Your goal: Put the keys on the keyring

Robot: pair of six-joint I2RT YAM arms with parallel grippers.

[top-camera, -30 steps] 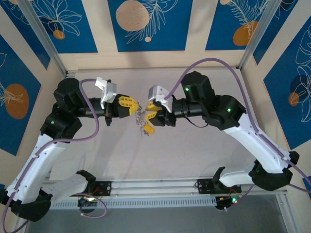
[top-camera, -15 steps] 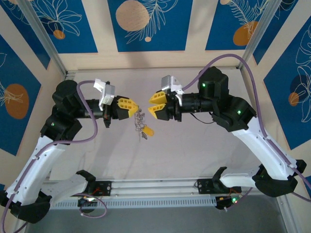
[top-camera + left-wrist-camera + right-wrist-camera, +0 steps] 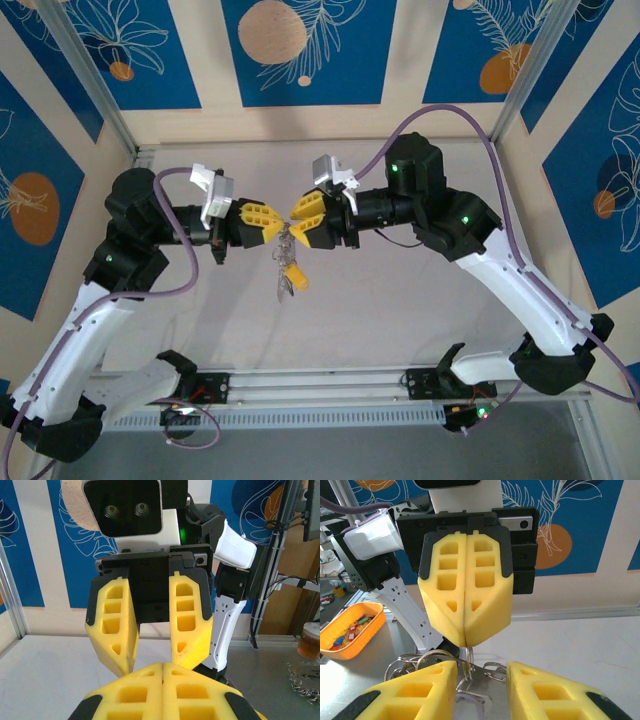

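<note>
My left gripper (image 3: 279, 226) is shut on the keyring (image 3: 285, 262), a thin grey hoop hanging below it with small silvery keys strung on. In the right wrist view the left gripper (image 3: 466, 642) pinches the ring wire (image 3: 470, 655), which sticks out under its closed tips. My right gripper (image 3: 293, 228) faces it tip to tip. A silvery key (image 3: 485, 690) with a pale lilac head lies between the right gripper's (image 3: 482, 665) fingers and spans their gap, its blade pointing at the ring wire. In the left wrist view my own left tips (image 3: 162, 665) are pressed together.
Both arms meet in mid-air above the pale table (image 3: 400, 300). An orange tray (image 3: 350, 630) of small bits stands beyond the table's edge. A loose metal chain (image 3: 305, 680) lies on the surface at the right of the left wrist view.
The right gripper drew back to the right half a second ago and has come back up against the left gripper's tips. The hanging bunch of keys has swung slightly left.
</note>
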